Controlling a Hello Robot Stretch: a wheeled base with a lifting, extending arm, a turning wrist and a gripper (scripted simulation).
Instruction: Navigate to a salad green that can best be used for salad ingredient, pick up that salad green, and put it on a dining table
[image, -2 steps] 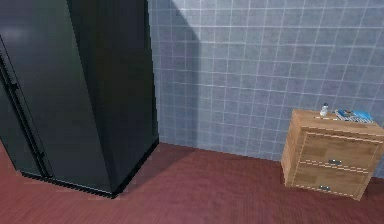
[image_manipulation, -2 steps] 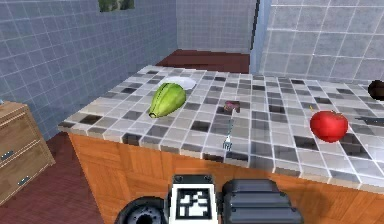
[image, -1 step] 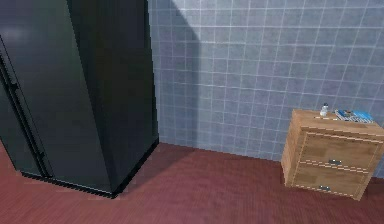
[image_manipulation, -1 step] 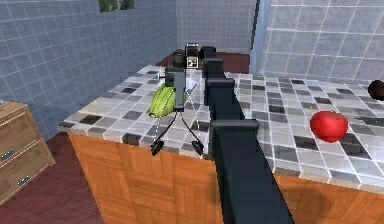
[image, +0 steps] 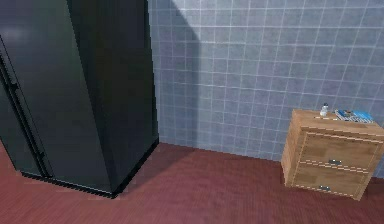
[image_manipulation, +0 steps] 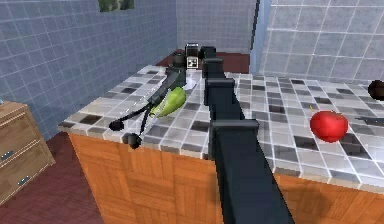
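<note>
A yellow-green leafy thing (image_manipulation: 172, 100) lies on the tiled countertop (image_manipulation: 280, 100) in the arm side view. The dark arm bar reaches out over the counter to two white marked squares (image_manipulation: 192, 58). From there the gripper (image_manipulation: 126, 132) runs down to the left, its thin fingers (image_manipulation: 150, 108) passing along the green thing. The thing rests on the counter at the gripper, so I cannot tell whether it holds anything.
A red round fruit (image_manipulation: 328, 125) sits on the counter right of the arm, with a dark object (image_manipulation: 377, 90) at the edge. A wooden drawer unit (image: 330, 155) carrying small items stands by the blue tiled wall. A tall black fridge (image: 75, 90) stands at the forward view's left, on dark red floor (image: 210, 190).
</note>
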